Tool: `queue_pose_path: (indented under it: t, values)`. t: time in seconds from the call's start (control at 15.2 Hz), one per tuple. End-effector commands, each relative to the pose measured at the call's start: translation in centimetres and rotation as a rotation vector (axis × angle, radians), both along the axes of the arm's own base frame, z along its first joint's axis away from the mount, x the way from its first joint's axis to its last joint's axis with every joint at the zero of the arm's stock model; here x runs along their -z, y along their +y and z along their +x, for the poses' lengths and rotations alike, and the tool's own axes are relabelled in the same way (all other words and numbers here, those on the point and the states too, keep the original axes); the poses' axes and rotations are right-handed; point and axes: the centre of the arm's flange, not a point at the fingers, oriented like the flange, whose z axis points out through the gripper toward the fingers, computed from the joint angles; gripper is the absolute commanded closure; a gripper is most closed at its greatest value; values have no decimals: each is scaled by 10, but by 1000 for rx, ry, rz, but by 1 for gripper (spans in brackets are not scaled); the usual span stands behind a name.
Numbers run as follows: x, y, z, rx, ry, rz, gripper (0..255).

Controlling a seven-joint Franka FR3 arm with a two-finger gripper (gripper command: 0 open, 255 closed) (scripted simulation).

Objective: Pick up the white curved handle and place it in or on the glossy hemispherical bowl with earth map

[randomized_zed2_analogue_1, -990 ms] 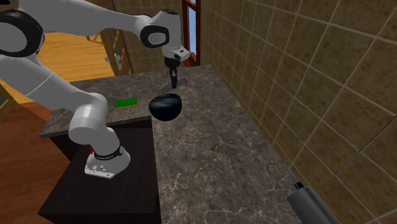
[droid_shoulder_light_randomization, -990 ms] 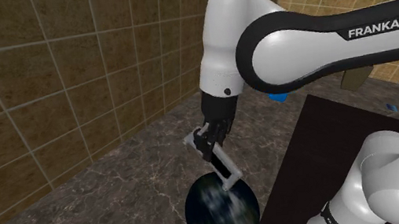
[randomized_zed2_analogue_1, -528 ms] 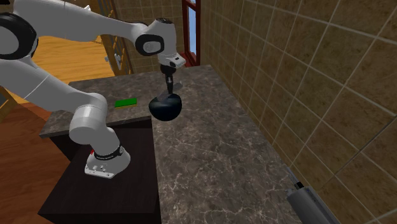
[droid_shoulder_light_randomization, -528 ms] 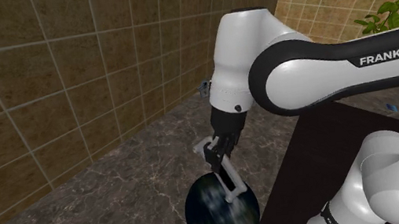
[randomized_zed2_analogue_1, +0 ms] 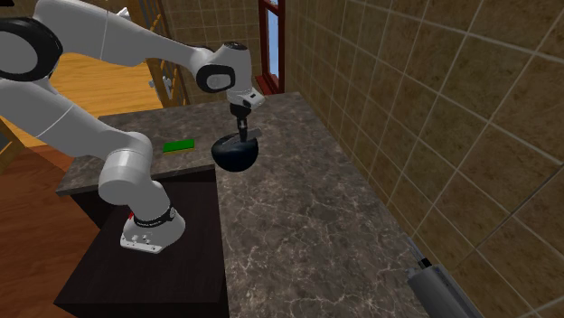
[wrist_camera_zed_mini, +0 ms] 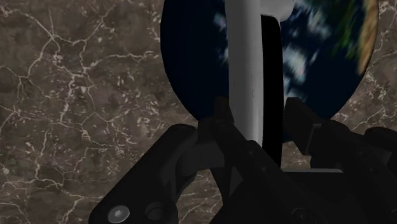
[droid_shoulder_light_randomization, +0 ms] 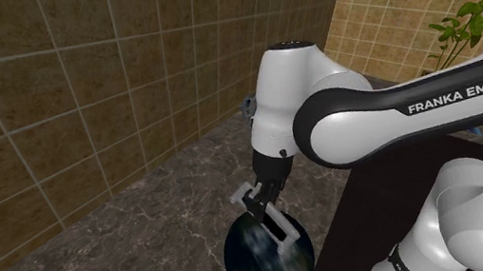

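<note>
Presently, pincer (droid_shoulder_light_randomization: 263, 197) is clamped on the white curved handle (droid_shoulder_light_randomization: 280, 227), gripping it near its upper end. Handle hangs tilted, its lower end over the open top of the dark earth-map bowl (droid_shoulder_light_randomization: 264, 265); contact with the bowl cannot be confirmed. Bowl stands on the marbled bench (droid_shoulder_light_randomization: 122, 261). Green flat block (randomized_zed2_analogue_1: 178, 144) lies on the bench, well apart from the bowl, to the second exterior view's left.

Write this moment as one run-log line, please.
stage: placing | gripper: shut on white curved handle | handle end: over earth-map bowl | bowl rests on: marble counter | release: not yet done
</note>
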Motion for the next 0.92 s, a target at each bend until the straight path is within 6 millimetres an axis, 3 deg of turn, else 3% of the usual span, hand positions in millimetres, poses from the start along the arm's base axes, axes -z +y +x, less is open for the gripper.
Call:
queue_pose_path:
  t: [0.0, 0.4, 0.46, 0.79, 0.86]
  values:
    - [2, -1, 0, 0, -1, 0, 255]
    - [2, -1, 0, 0, -1, 0, 255]
    - [2, -1, 0, 0, -1, 0, 0]
    - [2, -1, 0, 0, -1, 0, 0]
    - [-11, -2, 1, 0, -1, 0, 0]
